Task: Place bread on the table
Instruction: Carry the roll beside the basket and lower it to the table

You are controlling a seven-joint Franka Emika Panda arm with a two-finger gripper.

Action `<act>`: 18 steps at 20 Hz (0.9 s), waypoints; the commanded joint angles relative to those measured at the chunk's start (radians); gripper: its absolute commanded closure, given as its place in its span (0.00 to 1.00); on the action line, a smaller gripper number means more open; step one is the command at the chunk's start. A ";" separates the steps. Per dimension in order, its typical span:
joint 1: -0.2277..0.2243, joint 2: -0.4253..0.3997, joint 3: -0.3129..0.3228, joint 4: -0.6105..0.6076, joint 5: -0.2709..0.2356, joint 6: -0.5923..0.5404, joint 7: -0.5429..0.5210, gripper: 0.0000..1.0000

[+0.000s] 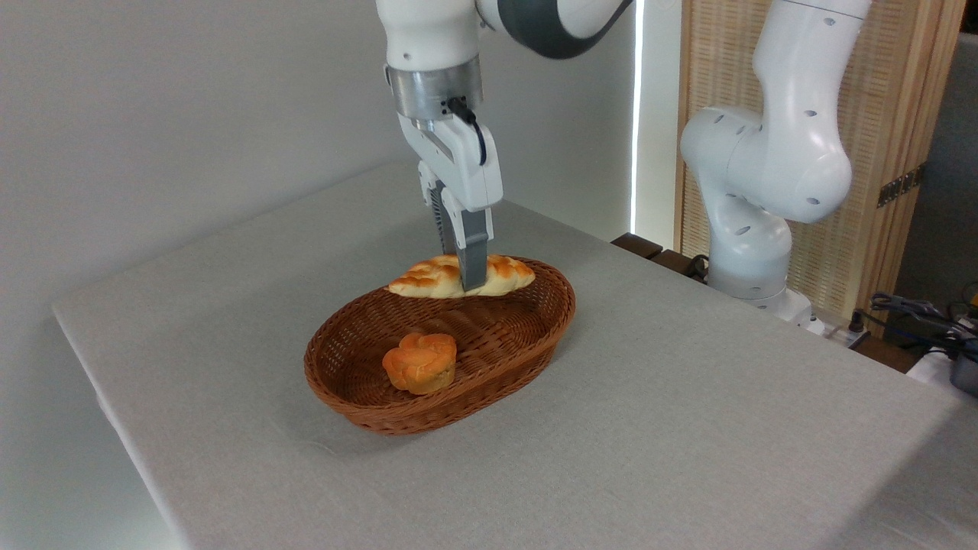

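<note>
Hanging straight down, the gripper (467,281) has its fingers pinching the bread (428,280) across the middle, at the basket's (527,347) twelve o'clock rim, raised above its floor. An orange bun (419,362) sits toward six o'clock inside, on the woven floor.

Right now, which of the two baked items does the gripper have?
The long braided loaf at the basket's far end; the gripper is closed around its middle. The small orange flower-shaped bun sits untouched nearer the camera.
</note>
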 commanded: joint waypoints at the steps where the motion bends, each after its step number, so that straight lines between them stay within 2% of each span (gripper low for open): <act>1: 0.053 0.184 0.015 0.216 -0.014 -0.066 0.005 0.56; 4: 0.069 0.287 0.090 0.336 -0.007 -0.064 0.011 0.55; 9: 0.069 0.428 0.188 0.422 0.001 -0.015 0.025 0.52; 12: 0.070 0.526 0.198 0.489 0.050 -0.010 0.034 0.49; 13: 0.070 0.554 0.193 0.502 0.053 -0.007 0.025 0.44; 15: 0.067 0.596 0.182 0.510 0.052 0.029 0.023 0.44; 16: 0.067 0.611 0.182 0.508 0.052 0.093 0.023 0.40; 17: 0.069 0.639 0.182 0.507 0.052 0.135 0.022 0.29; 18: 0.069 0.660 0.182 0.507 0.052 0.157 0.022 0.23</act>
